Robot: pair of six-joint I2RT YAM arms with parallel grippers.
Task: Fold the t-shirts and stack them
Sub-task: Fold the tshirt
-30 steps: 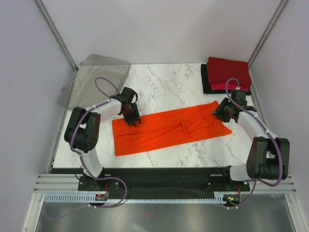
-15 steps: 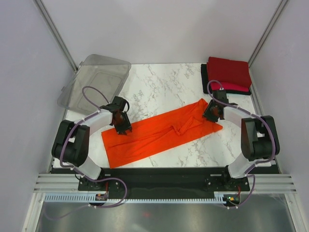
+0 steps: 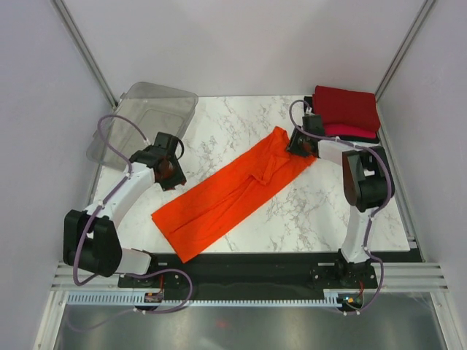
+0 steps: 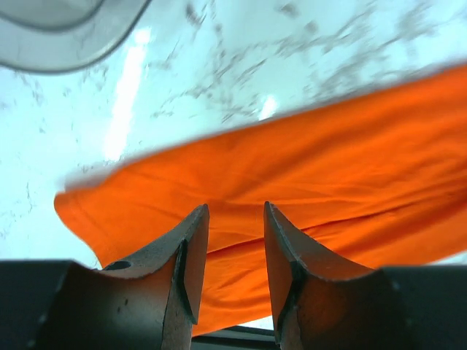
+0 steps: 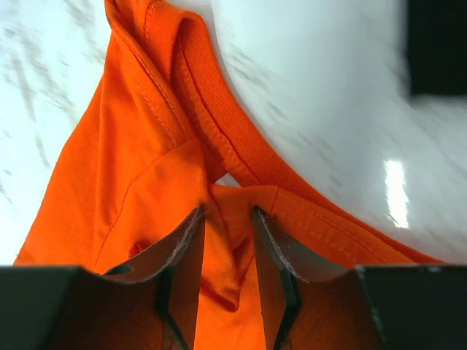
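Marble desk [image 3: 241, 117] first, and sprawled across the middle of it is the orange t-shirt [image 3: 226, 197], a long narrow band running on a slant from the near left up to the far right, sleeves already tucked in by the look of it. The job now, as I read it, is to lay that band square and flat before the crosswise fold: keep it taut end to end, smooth the ridge along its middle, and only then bring one short end onto the other, edges matched. Far left, the clear bin [image 3: 146, 117] sits tipped off the desk's corner, and I see nothing inside it. Far right, the finished pile: dark red shirt [image 3: 346, 108] on top, a pinkish-red one [image 3: 350, 131] peeking out under it, black shirt [image 3: 311, 124] at the bottom, tight in the corner. Now the right end effector [image 3: 298, 144], down at the collar [image 5: 219, 109] end just beside that pile; its wrist view shows cloth under the parted fingers, so I judge it pressed down on the shirt and sliding it along, not clamped. The left end effector [image 3: 169, 173] hangs off the band's far edge, near the hem end, jaws parted with nothing in them. It wants a fresh grip on that hem corner before any fold.
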